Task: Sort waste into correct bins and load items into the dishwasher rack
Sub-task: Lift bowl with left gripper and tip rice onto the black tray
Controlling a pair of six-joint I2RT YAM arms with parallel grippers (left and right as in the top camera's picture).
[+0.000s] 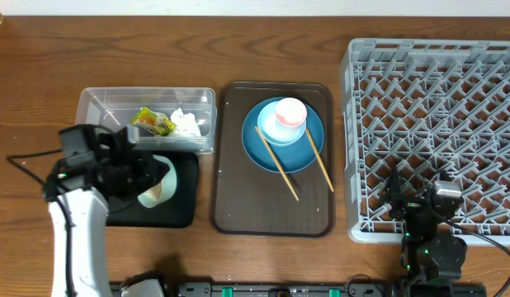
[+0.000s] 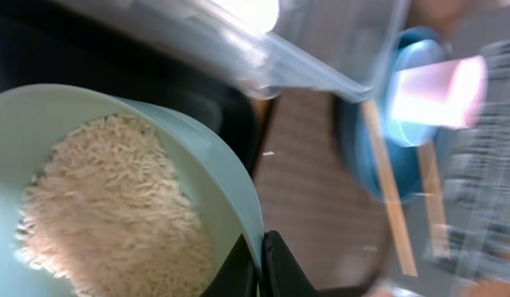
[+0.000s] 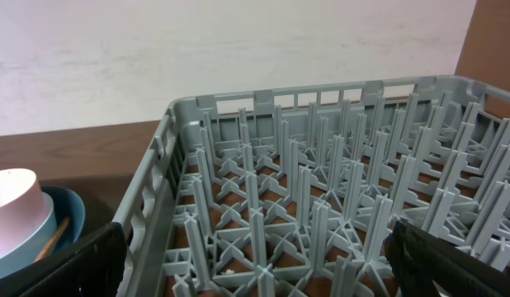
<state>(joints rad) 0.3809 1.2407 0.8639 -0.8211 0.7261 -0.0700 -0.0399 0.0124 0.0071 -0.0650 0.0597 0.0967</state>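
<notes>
You have the left gripper (image 1: 149, 177) at 9 o'clock of the table, jaws pinching the rim of the pale green bowl (image 1: 160, 188). The bowl is tilted over the black tray (image 1: 181, 210); can't tell if it touches the tray. In the left wrist view the rice (image 2: 115, 206) is heaped inside the bowl, none of it visibly on the tray. The clear tub (image 1: 90, 103) sits just beside the black tray at its 12 o'clock, with the yellow-green wrapper (image 1: 153, 122) and the white tissue (image 1: 187, 124) inside, side by side with the tissue at 3 o'clock of the wrapper. The brown tray (image 1: 271, 206) is mid-table. The blue plate (image 1: 259, 144) is on its 12 o'clock half, with the light blue bowl (image 1: 271, 130) on the plate and the pink cup (image 1: 290, 111) seated in that bowl. Two chopsticks (image 1: 277, 163) run from the plate toward 5 o'clock, their lower ends on the tray, spaced apart and roughly parallel. The rack (image 1: 436, 107) fills the 3 o'clock side, no dishes seen in it. Your right gripper (image 1: 420, 196) is at the rack's 6 o'clock edge with jaws spread wide and holds nothing. The right wrist view has one finger (image 3: 65, 264) at each lower corner and the pegs between them.
</notes>
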